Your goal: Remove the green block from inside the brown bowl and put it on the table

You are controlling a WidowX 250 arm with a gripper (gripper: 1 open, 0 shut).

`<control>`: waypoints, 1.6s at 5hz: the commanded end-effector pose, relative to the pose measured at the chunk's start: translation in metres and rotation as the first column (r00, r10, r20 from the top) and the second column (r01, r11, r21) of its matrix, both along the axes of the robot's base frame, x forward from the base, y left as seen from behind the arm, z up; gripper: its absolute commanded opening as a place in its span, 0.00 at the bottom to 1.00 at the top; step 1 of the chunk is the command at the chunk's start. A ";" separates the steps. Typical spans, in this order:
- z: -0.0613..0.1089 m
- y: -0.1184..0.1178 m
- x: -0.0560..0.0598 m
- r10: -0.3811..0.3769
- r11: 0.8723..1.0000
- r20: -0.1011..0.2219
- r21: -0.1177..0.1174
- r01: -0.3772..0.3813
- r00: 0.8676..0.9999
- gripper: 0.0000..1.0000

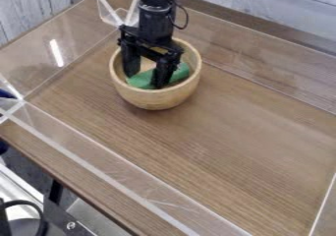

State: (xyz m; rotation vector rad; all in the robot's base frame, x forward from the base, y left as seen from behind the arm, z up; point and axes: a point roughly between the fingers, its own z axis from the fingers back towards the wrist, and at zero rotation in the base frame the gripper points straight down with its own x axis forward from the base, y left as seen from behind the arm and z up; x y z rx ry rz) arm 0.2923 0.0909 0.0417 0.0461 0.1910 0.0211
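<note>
- The green block point(178, 75) is lying inside the bowl, right down among the dark fingers, with green showing between them and more of it poking out past the finger nearer the right of the view.
- The gripper point(148, 70) is reaching down into the bowl, and its jaws are standing wide open! The block isn't being clamped; whether a fingertip is touching it, the view isn't showing clearly.
- One dark finger point(132, 63) is hanging toward the left of the view, the other is dropping in front of the block and hiding part of it.
- The brown bowl point(159, 99) is wrapping all the way around the jaws, its thick pale rim curving past them on the near side and its smooth wall bulging out below.
- The black arm point(157, 9) is rising straight above the jaws, with a thin cable point(183, 14) looping beside it.
- The table point(203, 147) is carrying the bowl directly beneath the jaws, its brown wood grain spreading toward the viewer and off to the right.
- A clear wall point(98, 171) is running along the table's edge, on the near left side of the jaws and well apart from them.
- Out beyond that wall, a black hose point(35, 206) is curling in the bottom left corner, far from the jaws.
</note>
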 end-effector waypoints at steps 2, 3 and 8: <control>0.005 -0.006 0.025 -0.012 1.000 0.029 -0.001 0.012 1.000 1.00; -0.002 -0.007 0.028 -0.009 1.000 0.007 -0.010 0.009 1.000 1.00; -0.008 0.001 0.025 -0.018 1.000 0.047 -0.011 0.019 0.999 1.00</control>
